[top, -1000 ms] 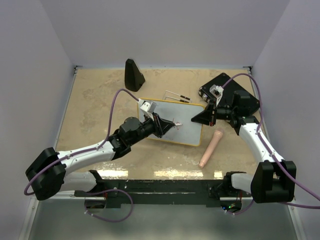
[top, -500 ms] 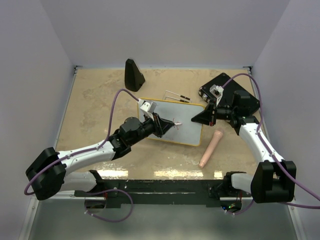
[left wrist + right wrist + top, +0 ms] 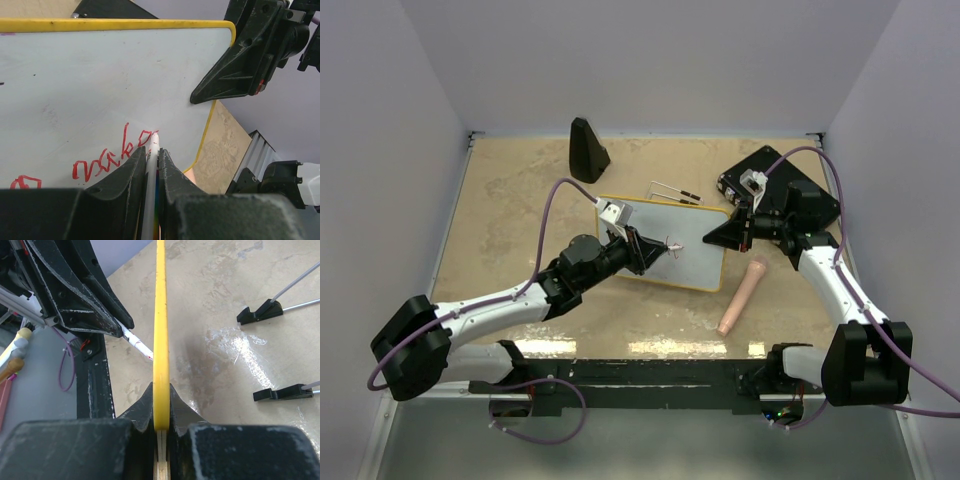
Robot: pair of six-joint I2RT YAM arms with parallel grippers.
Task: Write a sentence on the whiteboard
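Observation:
The whiteboard (image 3: 698, 262), white with a yellow rim, stands tilted up off the table. My right gripper (image 3: 728, 236) is shut on its right edge; in the right wrist view the yellow rim (image 3: 161, 315) runs edge-on between the closed jaws of that gripper (image 3: 161, 390). My left gripper (image 3: 655, 250) is shut on a white marker (image 3: 153, 144), whose red tip touches the whiteboard (image 3: 100, 75). The sentence (image 3: 107, 157) shows as red handwritten letters just left of the tip, partly hidden behind my left gripper (image 3: 150, 159).
A black wedge-shaped block (image 3: 587, 150) stands at the back left. A black device (image 3: 790, 195) lies at the back right. Two wire stands with black feet (image 3: 676, 192) lie behind the board. A pinkish cylinder (image 3: 742, 296) lies on the table by its right side.
The left gripper and marker tip have crept slightly up and left across the board. The right arm and the board have not moved.

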